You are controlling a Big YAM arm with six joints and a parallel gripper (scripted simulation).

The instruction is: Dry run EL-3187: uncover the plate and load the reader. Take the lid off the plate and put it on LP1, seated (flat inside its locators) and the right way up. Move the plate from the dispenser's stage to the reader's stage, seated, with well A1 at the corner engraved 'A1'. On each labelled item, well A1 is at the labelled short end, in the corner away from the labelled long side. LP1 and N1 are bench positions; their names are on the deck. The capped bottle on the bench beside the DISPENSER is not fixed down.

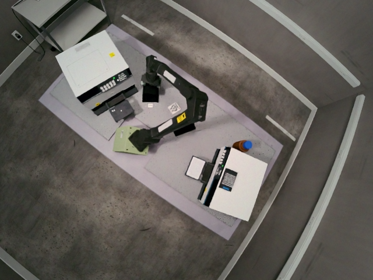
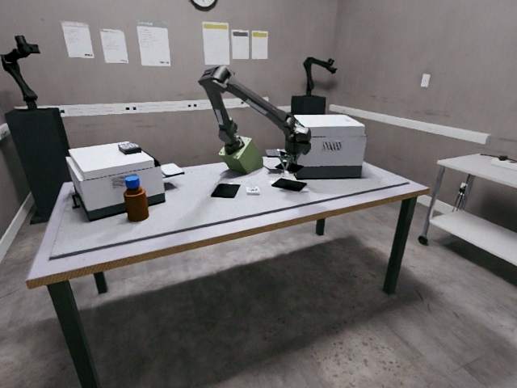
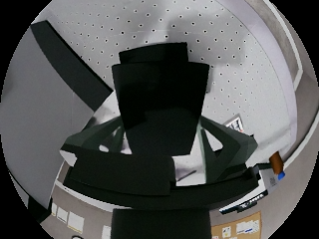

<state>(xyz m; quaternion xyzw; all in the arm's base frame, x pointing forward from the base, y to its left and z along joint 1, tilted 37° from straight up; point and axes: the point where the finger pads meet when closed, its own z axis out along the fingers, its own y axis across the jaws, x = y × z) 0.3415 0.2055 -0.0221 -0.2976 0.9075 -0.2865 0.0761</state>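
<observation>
Grey-walled room, pale bench (image 1: 217, 132) (image 2: 187, 212), hand (image 1: 150, 87) (image 2: 287, 162) (image 3: 160, 119) spread wide, gripping a dark flat slab (image 1: 150, 95) (image 2: 292, 167) (image 3: 161, 107)
</observation>
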